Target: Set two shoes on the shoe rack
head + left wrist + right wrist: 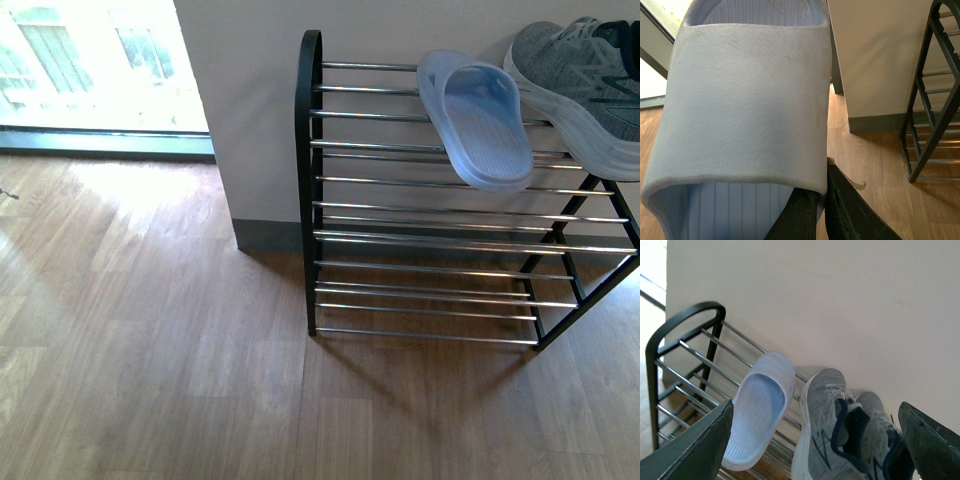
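Dark fingers [805,220] of the left gripper [821,212] are seen at the bottom centre of the left wrist view, pinched on the side wall of a pale blue slide sandal [747,107] that fills most of that frame; the sandal is held off the wooden floor [875,165], with the shoe rack [932,100] at the right edge, apart from it. In the right wrist view the right gripper [815,440] is spread wide and empty, its two fingers [695,445] framing the lower corners above the rack's top tier.

In the front view, a second blue sandal [478,122] is already laid across the chrome bars at the upper right, and a grey sneaker [585,85] lies just beside it.

The carried sandal is judged to be the shoe still to be placed. It is best brought over the free bars at the upper centre of the front view, beside its mate, lowered level so the sole spans several bars, and released only once it is supported.
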You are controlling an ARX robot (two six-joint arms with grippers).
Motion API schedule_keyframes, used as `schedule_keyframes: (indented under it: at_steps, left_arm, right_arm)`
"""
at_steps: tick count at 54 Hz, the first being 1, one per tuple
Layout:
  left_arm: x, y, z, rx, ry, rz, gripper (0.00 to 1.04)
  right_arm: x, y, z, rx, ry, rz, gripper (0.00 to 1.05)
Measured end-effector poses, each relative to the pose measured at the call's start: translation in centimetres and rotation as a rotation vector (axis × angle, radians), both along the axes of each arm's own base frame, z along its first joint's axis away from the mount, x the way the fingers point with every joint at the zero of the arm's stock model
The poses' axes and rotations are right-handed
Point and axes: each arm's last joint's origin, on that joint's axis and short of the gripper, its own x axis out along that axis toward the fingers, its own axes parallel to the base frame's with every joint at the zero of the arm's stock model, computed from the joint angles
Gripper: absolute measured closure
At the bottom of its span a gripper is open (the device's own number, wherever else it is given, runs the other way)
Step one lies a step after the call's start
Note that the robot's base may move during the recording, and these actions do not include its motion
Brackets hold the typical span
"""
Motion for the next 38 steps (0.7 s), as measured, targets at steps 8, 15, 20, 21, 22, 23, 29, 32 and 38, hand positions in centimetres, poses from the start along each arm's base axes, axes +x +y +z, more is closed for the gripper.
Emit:
schedule_keyframes:
  at_steps: [8,15,20,21,22,23,29,32,38]
  left_arm:
    - [0.0,0.0,0.0,0.0,0.0,0.0,1.03]
    - [0.0,0.0,0.0,0.0,0.0,0.0,1.03]
    - [0.0,0.0,0.0,0.0,0.0,0.0,1.03]
    - [0.0,0.0,0.0,0.0,0.0,0.0,1.03]
    - [0.0,0.0,0.0,0.0,0.0,0.0,1.03]
    - [0.0,0.0,0.0,0.0,0.0,0.0,1.03]
    - [0.0,0.0,0.0,0.0,0.0,0.0,1.03]
    - [0.0,0.0,0.0,0.0,0.0,0.0,1.03]
    - [0.0,0.0,0.0,0.001,0.0,0.002,1.03]
  right_arm:
    - [-3.7,-2.4,1.1,0.175,-0.016,-0.042,0.09]
    - [-6.4,-4.1,1.1,0.287,-0.03,-0.063,0.09]
    - [-7.9,-4.9,1.0,0.354,-0.062,-0.08,0.09]
    - [-8.2,-5.0,1.0,0.371,-0.071,-0.086,0.09]
    - [-8.3,-5.1,1.1,0.379,-0.076,-0.088,0.09]
    - [-8.3,-5.1,1.2,0.387,-0.08,-0.089,0.09]
    - [-8.5,-5.4,0.9,0.435,-0.079,-0.159,0.16]
    - [-8.8,-5.5,0.5,0.453,-0.082,-0.204,0.23]
    - [-9.6,-5.6,-0.6,0.476,-0.08,-0.231,0.39]
